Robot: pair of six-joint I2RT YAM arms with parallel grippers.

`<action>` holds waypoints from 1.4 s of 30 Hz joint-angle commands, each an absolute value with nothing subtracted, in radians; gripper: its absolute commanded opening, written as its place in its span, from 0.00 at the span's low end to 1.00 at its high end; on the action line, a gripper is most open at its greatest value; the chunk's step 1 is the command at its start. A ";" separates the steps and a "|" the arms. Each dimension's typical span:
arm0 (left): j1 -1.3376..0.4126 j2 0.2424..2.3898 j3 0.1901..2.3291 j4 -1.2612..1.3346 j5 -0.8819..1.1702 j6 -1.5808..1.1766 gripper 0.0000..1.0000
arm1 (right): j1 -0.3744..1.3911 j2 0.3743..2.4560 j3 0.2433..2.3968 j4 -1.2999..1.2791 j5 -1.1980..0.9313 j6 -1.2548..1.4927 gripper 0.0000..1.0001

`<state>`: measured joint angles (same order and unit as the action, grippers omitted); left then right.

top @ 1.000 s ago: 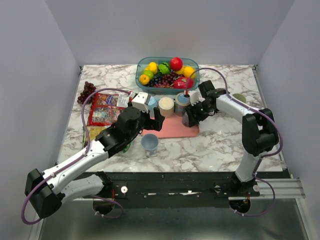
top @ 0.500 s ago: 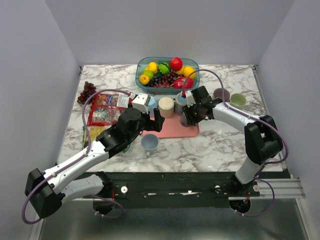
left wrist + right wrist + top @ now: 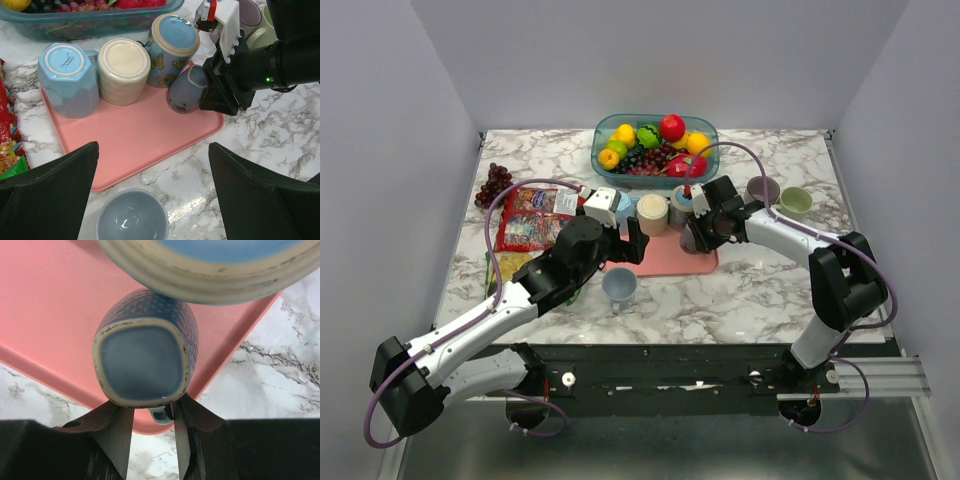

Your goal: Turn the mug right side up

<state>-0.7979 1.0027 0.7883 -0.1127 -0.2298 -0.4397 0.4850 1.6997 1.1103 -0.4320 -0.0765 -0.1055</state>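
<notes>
1 mug (image 3: 186, 90), small and dark blue, lies tipped on the pink tray (image 3: 150, 135) straight ahead of the right gripper (image 3: 152, 412), base toward the wrist, and the narrowly parted jaws seem pinched on its handle, which is mostly hidden. Securing that grip looks like the step in hand; next it needs a lift and a wrist roll to bring the mouth up, clear of the butterfly mug (image 3: 170, 42) just beyond the fingers. The left gripper (image 3: 152, 150) hangs wide open and empty across the tray from it.
</notes>
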 commanded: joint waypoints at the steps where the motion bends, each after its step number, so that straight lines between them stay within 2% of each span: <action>1: -0.792 0.991 0.775 -0.092 -0.230 -0.446 0.99 | 0.491 1.652 1.101 -0.364 -0.037 -0.115 0.44; 7: -0.792 0.992 0.775 -0.092 -0.230 -0.446 0.99 | 0.492 1.628 1.092 -0.359 -0.032 -0.124 0.52; 9: -0.793 0.992 0.773 -0.092 -0.230 -0.446 0.99 | 0.492 1.628 1.091 -0.357 -0.038 -0.130 0.52; 12: -0.792 0.994 0.773 -0.091 -0.230 -0.448 0.99 | 0.495 1.638 1.094 -0.359 -0.055 -0.132 0.46; 17: -0.792 0.992 0.772 -0.092 -0.230 -0.446 0.99 | 0.494 1.673 1.098 -0.359 -0.064 -0.132 0.46; 22: -0.792 0.989 0.772 -0.094 -0.232 -0.446 0.99 | 0.494 1.683 1.109 -0.360 -0.049 -0.137 0.35; 25: -0.792 0.991 0.772 -0.094 -0.233 -0.446 0.99 | 0.494 1.684 1.115 -0.359 -0.041 -0.137 0.24; 26: -0.792 0.989 0.772 -0.094 -0.232 -0.446 0.99 | 0.494 1.684 1.115 -0.359 -0.038 -0.137 0.14; 29: -0.792 0.988 0.772 -0.094 -0.235 -0.445 0.99 | 0.494 1.683 1.117 -0.364 -0.040 -0.138 0.01; 37: -0.793 0.974 0.775 -0.100 -0.232 -0.445 0.99 | 0.494 1.594 1.075 -0.362 -0.127 -0.126 0.01; 42: -0.793 0.940 0.775 -0.095 -0.224 -0.440 0.99 | 0.494 1.444 1.046 -0.351 -0.234 -0.060 0.01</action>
